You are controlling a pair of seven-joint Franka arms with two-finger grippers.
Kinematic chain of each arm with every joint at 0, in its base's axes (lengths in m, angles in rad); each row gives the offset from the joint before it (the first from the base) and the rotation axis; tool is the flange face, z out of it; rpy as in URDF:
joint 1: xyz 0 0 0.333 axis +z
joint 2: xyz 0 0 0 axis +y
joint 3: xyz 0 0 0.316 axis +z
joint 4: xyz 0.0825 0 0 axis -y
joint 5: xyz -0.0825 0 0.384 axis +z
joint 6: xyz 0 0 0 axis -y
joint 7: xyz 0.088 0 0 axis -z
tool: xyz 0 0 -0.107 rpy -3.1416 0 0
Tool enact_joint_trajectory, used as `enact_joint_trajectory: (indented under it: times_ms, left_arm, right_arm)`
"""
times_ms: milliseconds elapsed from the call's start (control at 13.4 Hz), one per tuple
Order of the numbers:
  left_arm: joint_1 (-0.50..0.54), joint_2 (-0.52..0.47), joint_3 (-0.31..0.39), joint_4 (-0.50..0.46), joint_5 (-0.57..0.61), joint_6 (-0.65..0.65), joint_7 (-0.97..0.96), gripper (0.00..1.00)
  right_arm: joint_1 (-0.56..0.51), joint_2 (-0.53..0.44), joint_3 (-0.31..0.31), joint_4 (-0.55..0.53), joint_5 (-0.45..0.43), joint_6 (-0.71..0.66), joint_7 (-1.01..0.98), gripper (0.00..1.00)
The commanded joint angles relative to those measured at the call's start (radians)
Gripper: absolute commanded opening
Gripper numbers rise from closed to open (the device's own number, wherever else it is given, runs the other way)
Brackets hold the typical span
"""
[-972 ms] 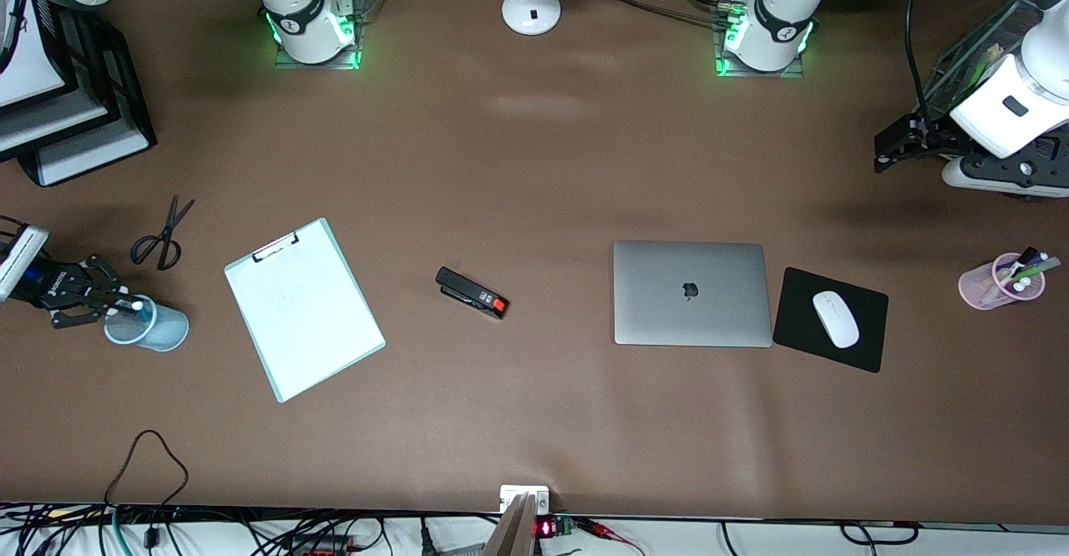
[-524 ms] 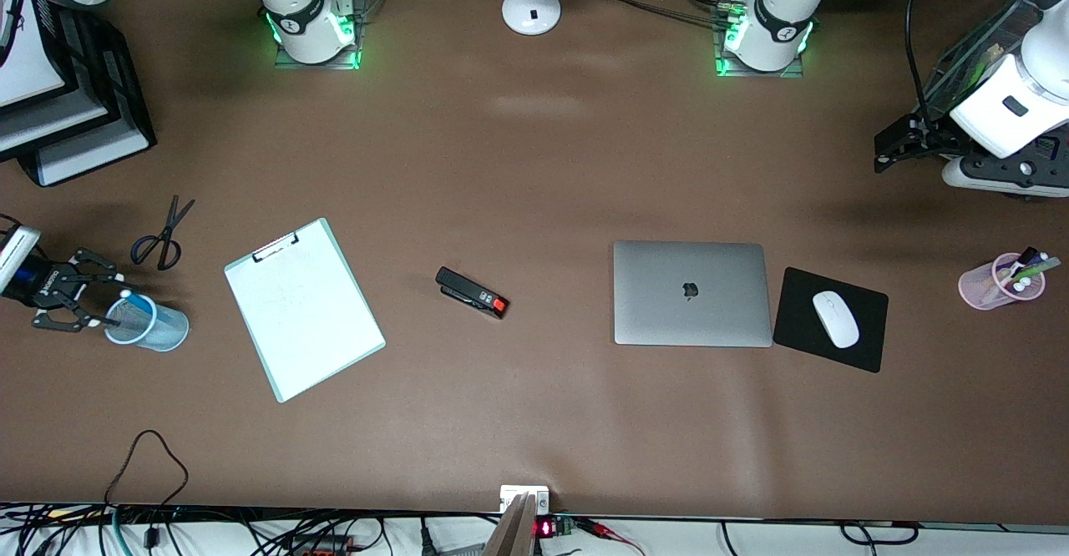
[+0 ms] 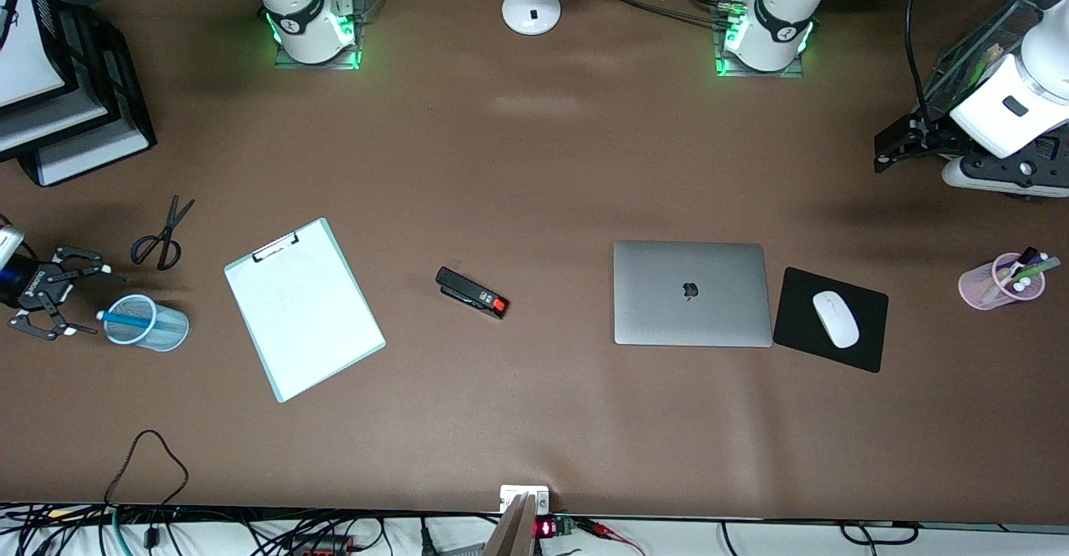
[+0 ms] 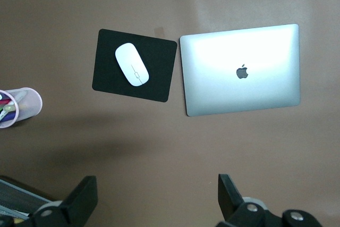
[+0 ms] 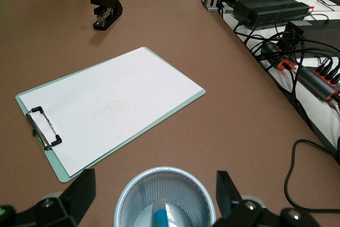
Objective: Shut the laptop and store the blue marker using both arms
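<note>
Front view shows my right end effector (image 3: 52, 301) low at the edge of the table on the right arm's end, just beside the blue mesh cup (image 3: 147, 323) and apart from it. Its fingers stand wide open and hold nothing. The blue marker (image 3: 127, 319) lies inside that cup, leaning on the rim; in the right wrist view I see its blue body (image 5: 159, 217) standing in the cup between my two open fingers.

The laptop (image 3: 691, 293) lies flat with the lid down and the logo up, toward the left arm's end of the table, touching or nearly touching the black mouse pad (image 3: 830, 319) with the white mouse (image 3: 836, 319) on it. My left end effector (image 3: 900, 145) hangs over the table near the edge at the left arm's end, open wide and empty, and that arm waits.

I judge that both parts of the task are done: the lid is shut and the marker is stored. The step in hand is the release and the pulling away from the cup. The next move calls for lifting the right arm clear without touching the rim, because the light cup could tip over.
</note>
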Motion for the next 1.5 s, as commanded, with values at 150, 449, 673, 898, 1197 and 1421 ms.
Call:
enact_joint_trajectory:
  times_ms: [150, 449, 673, 898, 1197, 1421]
  left_arm:
    - [0.010, 0.013, -0.011, 0.030, 0.010, -0.023, 0.012, 1.00]
    - [0.012, 0.013, -0.011, 0.030, 0.010, -0.036, 0.012, 1.00]
    - [0.012, 0.011, -0.011, 0.030, 0.009, -0.040, 0.012, 1.00]
    - [0.012, 0.011, -0.011, 0.030, 0.009, -0.040, 0.012, 1.00]
    - [0.013, 0.011, -0.011, 0.030, 0.009, -0.042, 0.015, 1.00]
    - [0.015, 0.013, -0.009, 0.030, 0.009, -0.040, 0.018, 1.00]
  right_arm:
    - [0.014, -0.059, 0.011, 0.001, -0.074, -0.010, 0.130, 1.00]
    - [0.043, -0.107, 0.011, -0.001, -0.098, -0.010, 0.179, 1.00]
    - [0.072, -0.154, 0.013, -0.001, -0.161, -0.012, 0.323, 1.00]
    - [0.124, -0.222, 0.013, -0.009, -0.236, -0.006, 0.456, 1.00]
    - [0.205, -0.318, 0.013, -0.016, -0.365, -0.010, 0.708, 1.00]
    - [0.270, -0.374, 0.013, -0.026, -0.468, -0.010, 0.931, 1.00]
